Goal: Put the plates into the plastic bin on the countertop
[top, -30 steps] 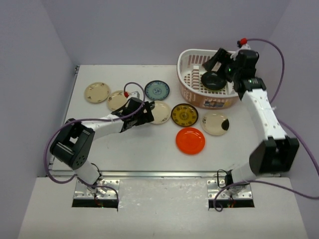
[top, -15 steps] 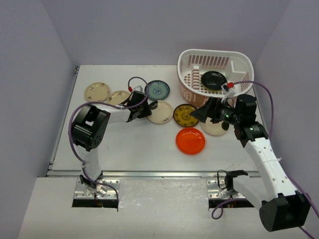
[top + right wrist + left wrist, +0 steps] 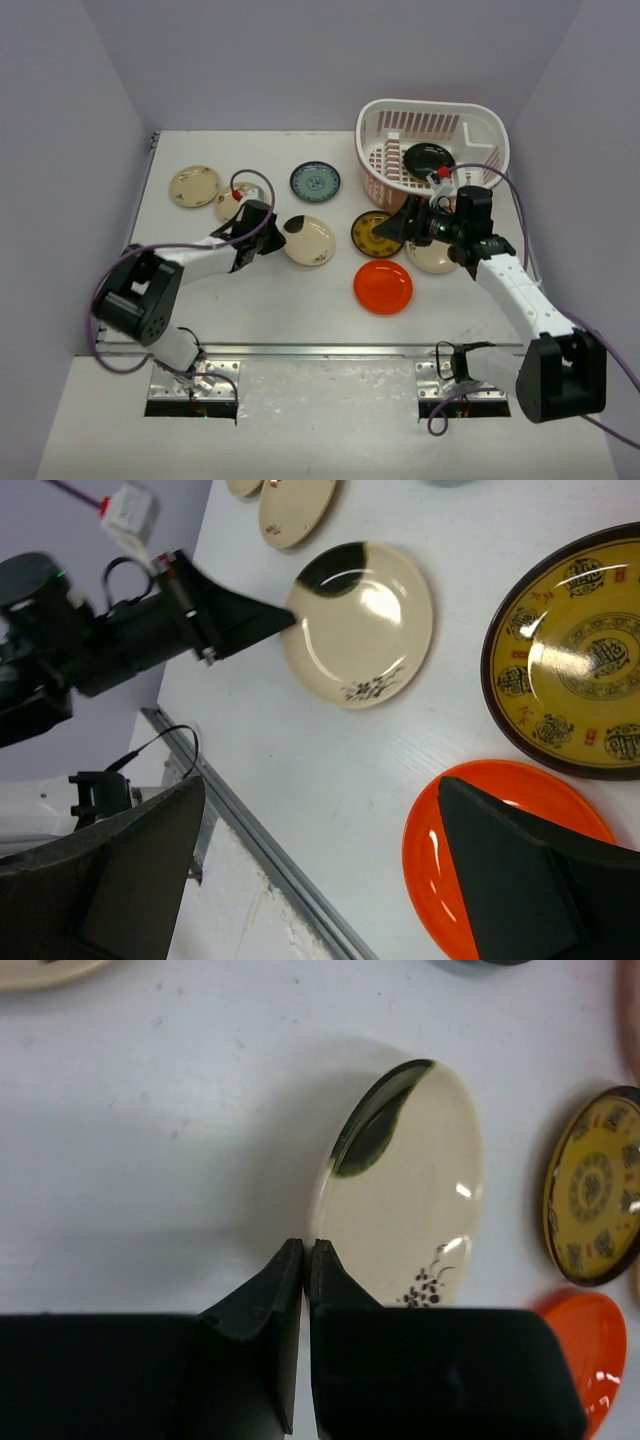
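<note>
One plate (image 3: 428, 160) lies in the bin (image 3: 495, 135) at the worktop's (image 3: 250, 300) rear right; other plates (image 3: 310, 240) lie left and in front.

The round cream plate (image 3: 400, 1190) has a dark green-black rim patch and a black sprig. The brown-rimmed round plate (image 3: 575, 675) bears dark brown motifs on yellow-gold; the glossy orange round plate (image 3: 383, 286) is unpatterned.
</note>
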### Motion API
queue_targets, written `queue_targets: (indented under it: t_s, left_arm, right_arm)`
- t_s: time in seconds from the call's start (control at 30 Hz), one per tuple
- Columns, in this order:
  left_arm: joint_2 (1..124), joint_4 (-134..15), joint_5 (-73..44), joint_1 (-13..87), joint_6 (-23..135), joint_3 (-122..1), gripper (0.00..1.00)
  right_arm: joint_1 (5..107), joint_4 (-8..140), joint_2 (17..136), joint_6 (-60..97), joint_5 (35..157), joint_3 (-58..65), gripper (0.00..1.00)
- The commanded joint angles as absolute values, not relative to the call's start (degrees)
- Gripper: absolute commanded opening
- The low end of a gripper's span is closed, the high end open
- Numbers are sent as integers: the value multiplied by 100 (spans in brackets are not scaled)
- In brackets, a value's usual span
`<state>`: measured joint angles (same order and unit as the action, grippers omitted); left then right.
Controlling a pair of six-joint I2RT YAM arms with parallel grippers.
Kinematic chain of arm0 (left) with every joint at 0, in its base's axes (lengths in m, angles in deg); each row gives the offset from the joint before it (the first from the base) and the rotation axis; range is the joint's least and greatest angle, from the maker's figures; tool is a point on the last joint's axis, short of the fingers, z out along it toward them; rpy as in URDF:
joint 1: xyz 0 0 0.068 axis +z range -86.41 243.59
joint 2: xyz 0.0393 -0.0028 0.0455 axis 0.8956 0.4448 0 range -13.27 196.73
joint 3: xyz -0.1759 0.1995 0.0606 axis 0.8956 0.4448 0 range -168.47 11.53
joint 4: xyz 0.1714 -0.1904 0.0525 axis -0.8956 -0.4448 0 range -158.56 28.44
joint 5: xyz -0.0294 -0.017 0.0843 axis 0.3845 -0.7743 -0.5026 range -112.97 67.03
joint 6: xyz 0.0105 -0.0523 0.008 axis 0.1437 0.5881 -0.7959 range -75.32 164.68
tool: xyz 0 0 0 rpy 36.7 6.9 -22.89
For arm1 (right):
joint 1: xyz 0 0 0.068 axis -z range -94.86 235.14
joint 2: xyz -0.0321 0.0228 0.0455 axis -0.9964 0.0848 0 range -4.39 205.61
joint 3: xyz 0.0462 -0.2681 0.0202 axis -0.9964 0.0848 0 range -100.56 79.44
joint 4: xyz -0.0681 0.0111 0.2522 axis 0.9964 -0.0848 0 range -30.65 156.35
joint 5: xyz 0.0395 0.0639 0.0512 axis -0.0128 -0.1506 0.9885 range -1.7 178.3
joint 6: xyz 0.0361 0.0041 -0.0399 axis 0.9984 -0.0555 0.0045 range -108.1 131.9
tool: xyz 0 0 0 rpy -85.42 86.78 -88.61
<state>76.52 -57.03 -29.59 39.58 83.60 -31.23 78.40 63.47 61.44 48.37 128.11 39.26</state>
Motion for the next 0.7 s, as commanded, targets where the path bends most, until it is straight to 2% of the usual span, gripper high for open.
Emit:
queue_targets:
  t_s: [0.0, 0.2, 0.4, 0.5, 0.57, 0.6, 0.63, 0.67]
  left_arm:
    - [6212, -5515, -2718, 3891, 8625, -2574, 0]
    - [5329, -5332, -1458, 3806, 8732, -2246, 0]
    - [4923, -4839, -552, 3749, 8972, -1959, 0]
    - [4853, -4643, -424, 3748, 9056, -1871, 0]
    - [4876, -4565, -377, 3740, 9079, -1879, 0]
    - [4893, -4557, -414, 3743, 9082, -1894, 0]
    - [4912, -4557, -465, 3748, 9082, -1913, 0]
    - [4890, -4847, -684, 3748, 9054, -1989, 30]
  right_arm:
    - [7732, 7312, 7013, 4964, 13450, 3673, 99]
    - [7094, 7311, 8237, 4759, 13233, 3067, 95]
    - [6834, 7612, 8650, 4899, 13319, 3067, 82]
    - [6800, 7685, 8692, 4946, 13343, 3084, 62]
    - [6800, 7824, 8685, 5078, 13490, 3107, 6]
    - [6804, 7857, 8646, 5114, 13494, 3128, 0]
    - [6808, 7881, 8600, 5142, 13481, 3152, 0]
    - [6813, 7841, 8531, 5177, 13381, 3158, 0]
